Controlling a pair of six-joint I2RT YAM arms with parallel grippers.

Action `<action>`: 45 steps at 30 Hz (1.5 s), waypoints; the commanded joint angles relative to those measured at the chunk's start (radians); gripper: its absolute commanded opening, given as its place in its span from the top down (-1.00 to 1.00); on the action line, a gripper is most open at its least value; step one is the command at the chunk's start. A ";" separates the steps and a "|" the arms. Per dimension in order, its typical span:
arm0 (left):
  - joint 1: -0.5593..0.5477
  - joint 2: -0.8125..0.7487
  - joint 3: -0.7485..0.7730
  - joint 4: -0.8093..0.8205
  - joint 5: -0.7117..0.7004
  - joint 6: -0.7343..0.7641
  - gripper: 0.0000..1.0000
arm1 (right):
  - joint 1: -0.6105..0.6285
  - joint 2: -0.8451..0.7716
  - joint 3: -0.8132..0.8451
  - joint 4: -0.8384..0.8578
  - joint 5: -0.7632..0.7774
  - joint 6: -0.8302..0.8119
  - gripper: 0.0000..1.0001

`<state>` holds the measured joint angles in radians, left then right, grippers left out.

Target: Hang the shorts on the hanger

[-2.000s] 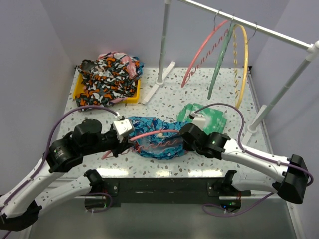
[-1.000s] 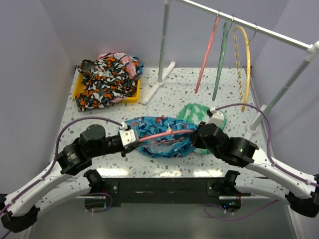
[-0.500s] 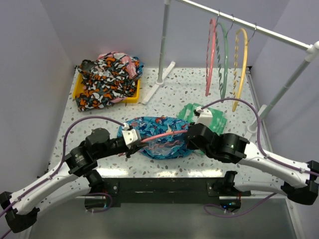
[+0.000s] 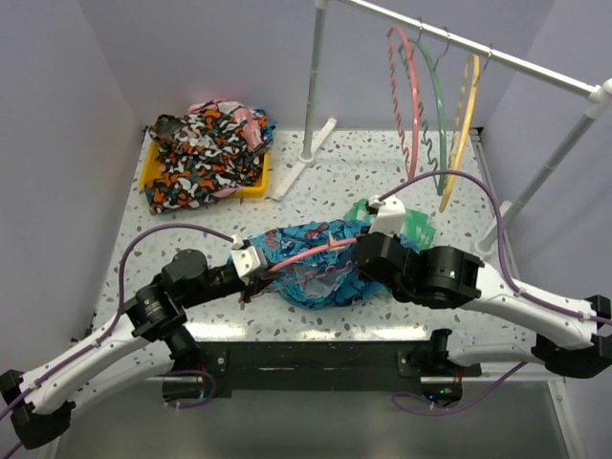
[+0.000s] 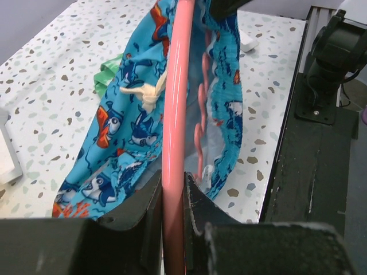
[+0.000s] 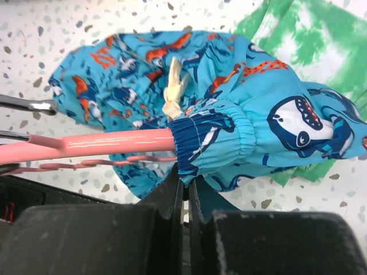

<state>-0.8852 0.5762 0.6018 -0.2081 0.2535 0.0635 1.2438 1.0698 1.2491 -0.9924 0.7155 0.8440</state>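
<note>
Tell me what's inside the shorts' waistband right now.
One arm of the pink hanger runs into the shorts through the elastic waistband. Its far end is covered by fabric, so its reach cannot be seen.

Probably a lab booth — plain walls (image 4: 191, 57), speckled table (image 4: 325, 182), garment rail (image 4: 516, 59)

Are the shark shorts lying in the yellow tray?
No, the shorts are draped over the pink hanger near the front of the table; the yellow tray holds an orange-black-white garment.
</note>
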 commanded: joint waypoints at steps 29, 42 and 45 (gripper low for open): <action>-0.011 0.010 0.072 -0.050 -0.033 0.021 1.00 | 0.063 0.099 0.246 0.044 0.006 -0.048 1.00; -0.011 0.057 -0.005 0.098 0.013 -0.048 1.00 | 0.085 -0.074 -0.141 0.256 0.105 -0.046 0.49; -0.012 0.080 -0.010 0.093 0.032 -0.042 1.00 | 0.085 -0.174 -0.261 0.406 0.116 -0.112 0.43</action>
<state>-0.8925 0.6422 0.5903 -0.2249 0.2356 0.0406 1.3231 1.0039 1.0996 -0.8013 0.7570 0.7864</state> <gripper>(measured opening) 0.194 0.270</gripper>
